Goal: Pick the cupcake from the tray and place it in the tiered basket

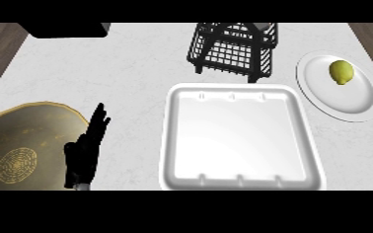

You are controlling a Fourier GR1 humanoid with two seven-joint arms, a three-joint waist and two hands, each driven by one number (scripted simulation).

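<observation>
- Here, the left hand comes up from the lower edge at the near left, palm upright. Its fingers are straight and nearly together, pointing far, and they hold nothing.
- Counted: one hand, one white tray, one black wire basket, one plate, one lemon.
- The tray lies in the near middle, and the basket stands just past its far edge.
- I cannot tell where the cupcake is. A pale grey shape at the basket's far right corner is too hidden to name.
- A round gold-patterned board lies at the near left, its right edge behind the hand.
- The plate, right of the tray, carries the lemon.
- A dark box sits at the far left.
</observation>
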